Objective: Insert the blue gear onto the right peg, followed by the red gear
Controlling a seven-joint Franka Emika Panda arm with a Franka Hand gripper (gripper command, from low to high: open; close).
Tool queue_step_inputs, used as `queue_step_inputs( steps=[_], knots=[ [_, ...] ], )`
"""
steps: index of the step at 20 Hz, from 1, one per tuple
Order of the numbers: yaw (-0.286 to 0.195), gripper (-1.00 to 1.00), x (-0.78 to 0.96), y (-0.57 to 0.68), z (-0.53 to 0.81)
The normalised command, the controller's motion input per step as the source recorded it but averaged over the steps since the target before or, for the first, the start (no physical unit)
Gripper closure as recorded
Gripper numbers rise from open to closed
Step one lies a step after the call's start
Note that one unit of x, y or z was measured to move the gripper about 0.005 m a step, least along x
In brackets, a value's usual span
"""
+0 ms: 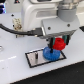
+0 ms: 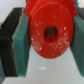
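Blue gear (image 1: 49, 53) sits on plate (image 1: 32, 57), centre-right of frame, apparently on peg; gripper (image 1: 58, 44) pinches red gear (image 1: 59, 43) just above it; red insertion still to do.

Red gear (image 2: 49, 34) clamped between jaws above blue gear (image 1: 49, 53) on plate.

The exterior view looks down at the gripper (image 1: 58, 44) from farther off; the wrist view sits close above it. The 2 share the red gear (image 2: 50, 33).
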Motion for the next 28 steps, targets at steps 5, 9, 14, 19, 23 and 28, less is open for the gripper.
queue_step_inputs(
  steps=[5, 9, 14, 19, 23, 28],
  knots=[
    [0.000, 1.00, 0.10, -0.26, -0.10],
    [0.000, 1.00, 0.07, -0.09, -0.01],
    [0.000, 1.00, 0.07, -0.04, 0.17],
    [0.000, 1.00, 0.06, -0.03, 0.18],
    [0.000, 1.00, 0.05, -0.05, 0.09],
    [0.000, 1.00, 0.07, -0.09, 0.06]
  ],
)
